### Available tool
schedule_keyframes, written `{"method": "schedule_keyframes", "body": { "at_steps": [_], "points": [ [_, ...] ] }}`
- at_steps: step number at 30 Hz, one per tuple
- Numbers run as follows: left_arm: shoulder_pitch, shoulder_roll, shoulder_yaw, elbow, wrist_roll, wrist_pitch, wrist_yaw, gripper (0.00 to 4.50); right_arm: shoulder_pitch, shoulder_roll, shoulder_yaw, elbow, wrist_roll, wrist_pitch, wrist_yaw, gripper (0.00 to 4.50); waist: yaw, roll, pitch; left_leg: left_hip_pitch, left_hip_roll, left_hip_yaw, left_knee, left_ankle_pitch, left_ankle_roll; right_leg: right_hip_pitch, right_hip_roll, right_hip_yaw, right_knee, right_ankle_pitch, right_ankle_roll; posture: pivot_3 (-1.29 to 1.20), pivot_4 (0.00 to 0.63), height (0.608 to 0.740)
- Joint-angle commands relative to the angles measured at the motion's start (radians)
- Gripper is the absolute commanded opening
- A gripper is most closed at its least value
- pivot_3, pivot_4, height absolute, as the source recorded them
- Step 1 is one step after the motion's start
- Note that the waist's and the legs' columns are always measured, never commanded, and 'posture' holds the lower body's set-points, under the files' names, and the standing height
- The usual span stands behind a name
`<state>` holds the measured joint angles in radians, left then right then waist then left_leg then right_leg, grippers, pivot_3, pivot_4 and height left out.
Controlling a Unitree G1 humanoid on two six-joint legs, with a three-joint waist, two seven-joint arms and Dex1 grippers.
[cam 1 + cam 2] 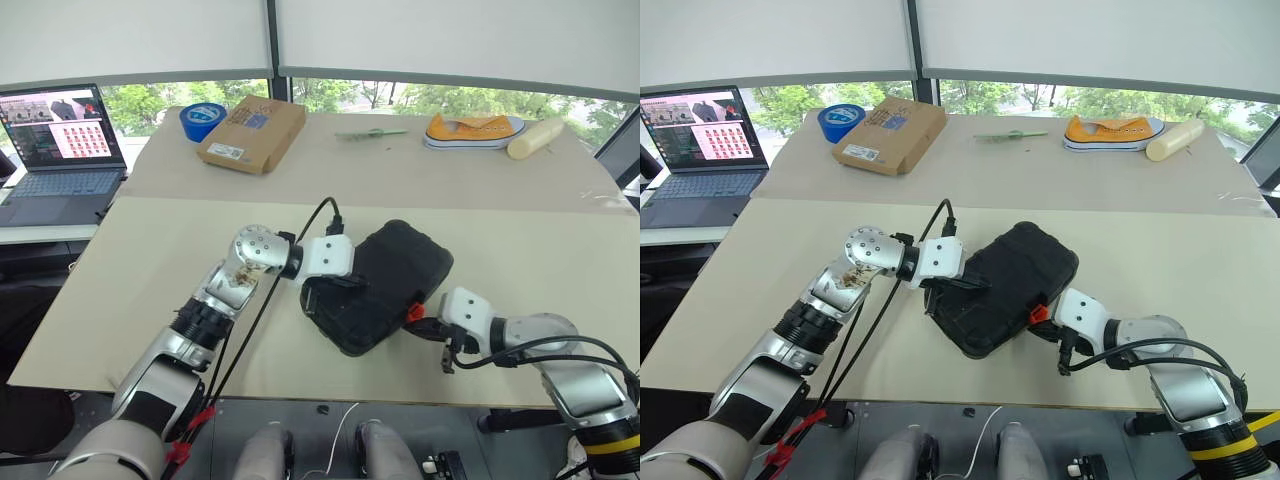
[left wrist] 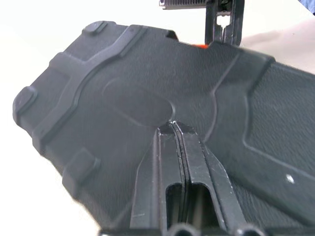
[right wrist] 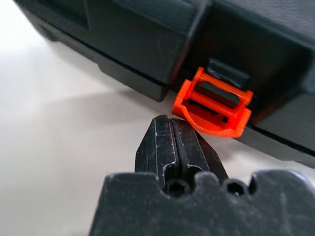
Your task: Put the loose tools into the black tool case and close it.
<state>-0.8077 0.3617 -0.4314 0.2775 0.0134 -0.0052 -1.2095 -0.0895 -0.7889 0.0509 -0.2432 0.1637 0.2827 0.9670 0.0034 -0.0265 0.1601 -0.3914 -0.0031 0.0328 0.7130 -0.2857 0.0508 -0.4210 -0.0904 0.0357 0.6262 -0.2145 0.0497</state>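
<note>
The black tool case [image 1: 385, 285] lies closed on the near part of the beige table [image 1: 150, 270], turned at an angle to the table's front edge, its lid down on the base. Its small orange latch [image 3: 214, 109] sits on the side wall facing the robot's right arm and juts outward from the wall — not folded flat against it.

The left gripper [image 2: 174, 129] rests its tips on top of the lid, near the lid's middle; its two black fingers are pressed together with nothing between them. The right gripper [image 3: 172, 129] is at table level just beside the latch, its tips right under the orange tab; whether they touch it I cannot tell. Its fingers, too, are pressed together and empty.

Farther back on the table, well apart from the case, lie a brown cardboard box [image 1: 252, 132] and, touching its left corner, a big blue tape roll [image 1: 202, 121]. Toward the far right are a thin green object [image 1: 371, 132], an orange-and-white shoe [image 1: 473, 131] and a pale cylinder [image 1: 535, 138] just beside it. An open laptop [image 1: 60, 150] stands on a separate surface to the left — its screen lit.
</note>
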Motion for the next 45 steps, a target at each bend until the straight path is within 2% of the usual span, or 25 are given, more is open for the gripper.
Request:
{"method": "schedule_keyframes", "body": {
  "at_steps": [1, 13, 18, 24, 30, 35, 45],
  "points": [
    [0.008, -0.003, -0.077, 0.086, 0.088, -0.091, -0.003, 0.05, -0.001, -0.002, -0.120, -0.095, 0.043, -0.048, -0.043, 0.00, -0.001, 0.000, 0.000, 0.000, 0.000, 0.000, 0.000, 0.000, 0.000, 0.000, 0.000, 0.000, 0.000, 0.000, 0.000, 0.00, 0.150, 0.735],
    [-0.007, -0.029, -0.068, 0.148, 0.096, -0.136, -0.003, 0.05, 0.149, -0.085, -0.148, -0.116, 0.039, 0.004, 0.020, 0.00, 0.012, 0.000, -0.001, 0.002, 0.000, -0.001, 0.000, 0.000, 0.000, 0.004, -0.001, 0.000, -0.001, -0.001, 0.001, 0.00, 0.150, 0.735],
    [-0.021, -0.035, -0.063, 0.158, 0.094, -0.137, -0.002, 0.05, 0.108, -0.031, -0.089, -0.011, -0.027, -0.023, -0.059, 0.00, 0.009, 0.000, -0.001, 0.004, 0.000, 0.000, 0.000, 0.000, 0.000, 0.005, -0.001, 0.000, -0.001, -0.001, 0.001, 0.00, 0.150, 0.735],
    [-0.033, -0.044, -0.067, 0.174, 0.099, -0.142, 0.000, 0.05, 0.013, 0.093, -0.016, 0.077, -0.082, -0.068, -0.151, 0.00, 0.007, -0.001, -0.003, 0.008, 0.000, -0.001, 0.000, 0.000, 0.000, 0.011, 0.000, 0.000, -0.002, -0.001, 0.001, 0.00, 0.150, 0.735],
    [-0.041, -0.054, -0.068, 0.193, 0.107, -0.148, 0.001, 0.05, -0.031, 0.180, -0.093, -0.034, 0.061, -0.003, -0.161, 0.00, 0.001, -0.001, -0.003, 0.011, 0.001, -0.001, -0.001, 0.000, 0.001, 0.013, 0.000, 0.000, -0.002, -0.001, 0.001, 0.00, 0.150, 0.735],
    [-0.046, -0.060, -0.066, 0.219, 0.113, -0.166, 0.005, 0.05, -0.060, 0.185, -0.181, -0.090, 0.159, 0.083, -0.174, 0.00, -0.001, -0.001, -0.003, 0.011, 0.001, -0.001, -0.002, 0.000, 0.001, 0.012, -0.001, 0.000, -0.002, -0.001, 0.000, 0.00, 0.150, 0.735],
    [-0.051, -0.077, -0.063, 0.252, 0.122, -0.180, 0.014, 0.05, -0.037, 0.127, -0.160, -0.093, 0.134, 0.114, -0.150, 0.00, 0.010, 0.001, -0.004, 0.011, 0.000, -0.003, -0.002, -0.001, 0.001, 0.015, -0.002, -0.001, -0.003, -0.002, 0.002, 0.00, 0.150, 0.735]
  ]
}}
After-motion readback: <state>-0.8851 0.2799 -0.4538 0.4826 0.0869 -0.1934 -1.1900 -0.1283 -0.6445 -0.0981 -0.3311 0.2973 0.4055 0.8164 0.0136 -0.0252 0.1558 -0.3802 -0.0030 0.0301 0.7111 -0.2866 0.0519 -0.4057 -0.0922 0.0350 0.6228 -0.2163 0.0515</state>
